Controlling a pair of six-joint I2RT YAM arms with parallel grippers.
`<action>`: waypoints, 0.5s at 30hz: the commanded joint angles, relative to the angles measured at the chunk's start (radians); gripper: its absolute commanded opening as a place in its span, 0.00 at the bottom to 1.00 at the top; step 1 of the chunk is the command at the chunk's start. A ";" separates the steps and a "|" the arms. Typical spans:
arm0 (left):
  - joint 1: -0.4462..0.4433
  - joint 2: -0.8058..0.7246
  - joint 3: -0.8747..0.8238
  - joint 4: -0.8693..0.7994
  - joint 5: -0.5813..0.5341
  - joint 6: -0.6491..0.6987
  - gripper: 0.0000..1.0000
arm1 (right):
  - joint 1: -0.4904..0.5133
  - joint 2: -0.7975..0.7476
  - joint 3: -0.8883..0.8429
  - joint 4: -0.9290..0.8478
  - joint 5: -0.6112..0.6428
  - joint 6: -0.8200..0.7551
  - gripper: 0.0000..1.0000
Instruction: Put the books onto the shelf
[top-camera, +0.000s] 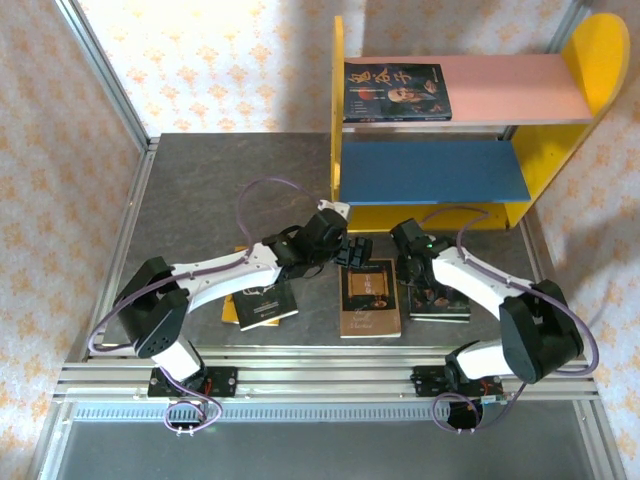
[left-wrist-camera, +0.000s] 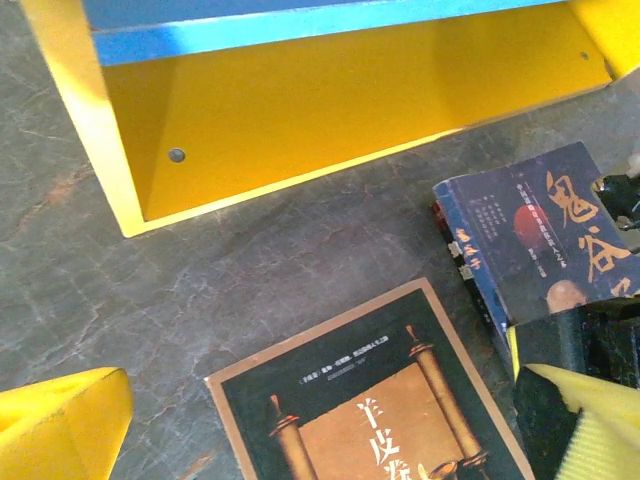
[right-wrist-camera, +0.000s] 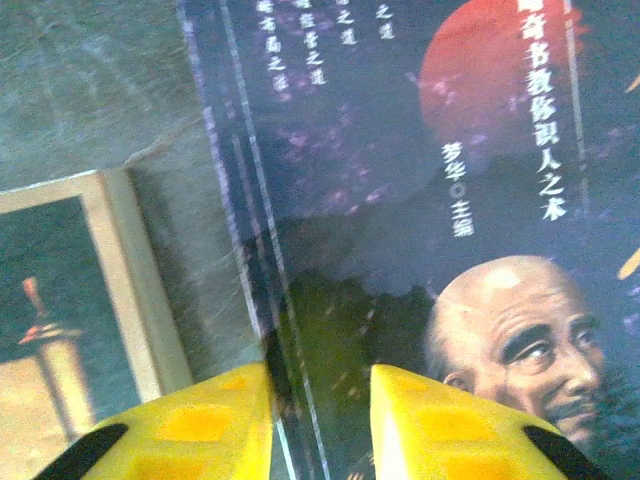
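Left arm: stretched forward, angled inward
Left gripper (top-camera: 357, 250): jaws spread wide
Right arm: elbow bent, wrist tipped down
Right gripper (right-wrist-camera: 320, 390): fingers (right-wrist-camera: 200, 425) close together, narrow gap

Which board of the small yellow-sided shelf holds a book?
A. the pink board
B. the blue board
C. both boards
A: the dark paperback book with a yellow title lies flat on the pink board of the yellow-sided shelf, and the blue board carries no book.
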 joint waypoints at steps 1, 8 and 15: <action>-0.008 0.043 0.019 0.055 0.056 -0.036 0.99 | -0.006 -0.042 -0.020 -0.008 -0.049 -0.015 0.25; -0.015 0.088 0.029 0.092 0.099 -0.059 0.99 | -0.006 -0.095 -0.007 -0.023 -0.055 -0.017 0.29; -0.017 0.081 0.030 0.069 0.081 -0.048 0.99 | -0.005 -0.115 0.029 -0.105 0.095 -0.007 0.85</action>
